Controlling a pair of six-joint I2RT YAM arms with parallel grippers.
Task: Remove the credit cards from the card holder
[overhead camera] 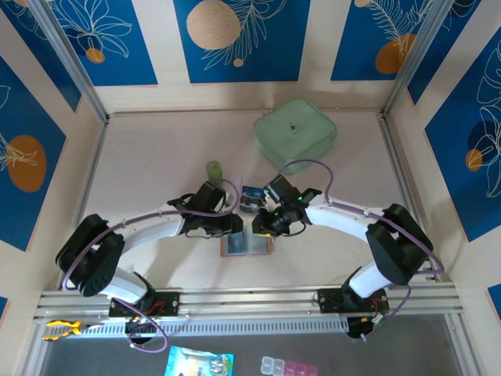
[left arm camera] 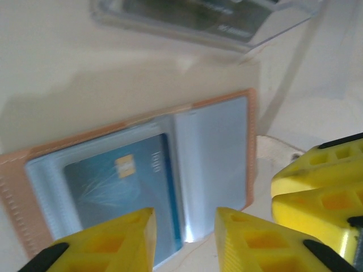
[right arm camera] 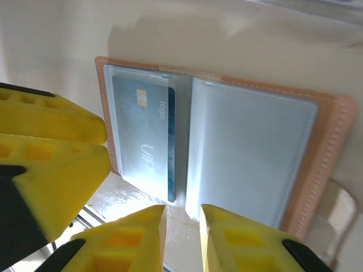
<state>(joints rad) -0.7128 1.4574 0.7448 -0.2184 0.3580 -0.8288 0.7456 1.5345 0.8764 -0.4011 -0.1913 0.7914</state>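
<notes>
On the worktop [overhead camera: 156,157] beyond the open card holder [overhead camera: 247,244] you have a clear box [left arm camera: 210,17]; left claw [left arm camera: 184,218] and right claw [right arm camera: 182,214] hover parted, empty.

Robot test cell in a lab, by every sign; pale table [overhead camera: 156,157] boxed in by cream walls [overhead camera: 313,90] hung with blue leaf-print panels [overhead camera: 266,47]; aluminium posts [overhead camera: 74,69] in the upper corners; slotted aluminium rail [overhead camera: 250,300] along the bottom of the frame, carrying a bolted-down left arm [overhead camera: 153,229] and right arm [overhead camera: 344,218], both white, trailing purple cables [overhead camera: 309,162].
</notes>
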